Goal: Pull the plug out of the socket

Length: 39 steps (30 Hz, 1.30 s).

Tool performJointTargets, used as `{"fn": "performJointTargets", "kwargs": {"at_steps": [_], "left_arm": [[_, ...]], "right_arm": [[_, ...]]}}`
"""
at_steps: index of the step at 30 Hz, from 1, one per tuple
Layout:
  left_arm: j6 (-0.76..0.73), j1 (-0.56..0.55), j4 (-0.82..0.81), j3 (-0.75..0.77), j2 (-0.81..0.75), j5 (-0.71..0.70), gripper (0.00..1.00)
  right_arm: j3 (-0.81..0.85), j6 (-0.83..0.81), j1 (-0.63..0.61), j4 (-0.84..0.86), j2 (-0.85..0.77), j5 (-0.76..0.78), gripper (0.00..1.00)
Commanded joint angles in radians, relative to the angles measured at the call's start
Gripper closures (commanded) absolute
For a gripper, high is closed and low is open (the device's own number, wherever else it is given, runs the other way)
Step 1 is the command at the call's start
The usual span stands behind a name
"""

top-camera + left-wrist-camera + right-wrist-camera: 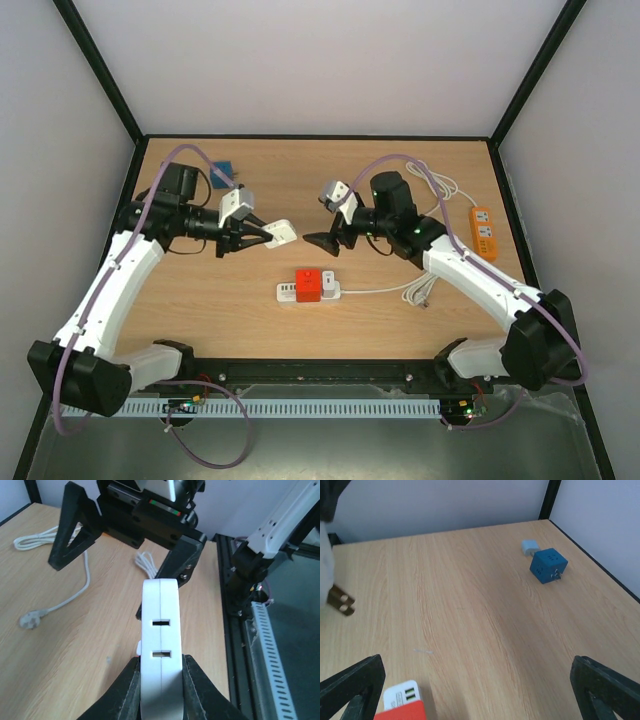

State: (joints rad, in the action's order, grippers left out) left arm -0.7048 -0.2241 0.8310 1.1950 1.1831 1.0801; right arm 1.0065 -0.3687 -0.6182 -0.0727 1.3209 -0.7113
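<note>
My left gripper (pixel 262 236) is shut on a white plug block (pixel 281 233) and holds it above the table. In the left wrist view the block (pixel 160 630) stands between my fingers (pixel 127 690), with two slots facing the camera. Its brass prongs (pixel 341 603) show at the left edge of the right wrist view. A white socket strip (pixel 288 292) with a red block (pixel 308 284) on it lies on the table below. My right gripper (pixel 326 241) is wide open and empty, just right of the held block and above the strip (pixel 401 694).
A blue cube socket (pixel 222 172) and a small pale adapter (pixel 529 546) lie at the back left. An orange strip (pixel 483 232) and a coiled white cable (pixel 440 190) lie on the right. The cable's loose plug (pixel 426 296) lies near the strip.
</note>
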Motion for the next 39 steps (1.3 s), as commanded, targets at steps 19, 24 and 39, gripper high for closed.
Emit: {"fn": "performJointTargets", "kwargs": {"at_steps": [19,24,39], "left_arm": [[0.283,0.003,-0.23,-0.114,-0.097,0.252,0.98],[0.306,0.004,-0.258,-0.126,-0.098,0.243,0.98],[0.349,0.0,-0.323,-0.167,-0.079,0.208,0.98]], "right_arm": [[0.059,0.2,-0.062,0.069,0.02,-0.153,0.02],[0.054,0.135,-0.076,0.026,0.003,-0.22,0.02],[0.081,0.153,-0.087,0.014,-0.012,-0.238,0.01]]}}
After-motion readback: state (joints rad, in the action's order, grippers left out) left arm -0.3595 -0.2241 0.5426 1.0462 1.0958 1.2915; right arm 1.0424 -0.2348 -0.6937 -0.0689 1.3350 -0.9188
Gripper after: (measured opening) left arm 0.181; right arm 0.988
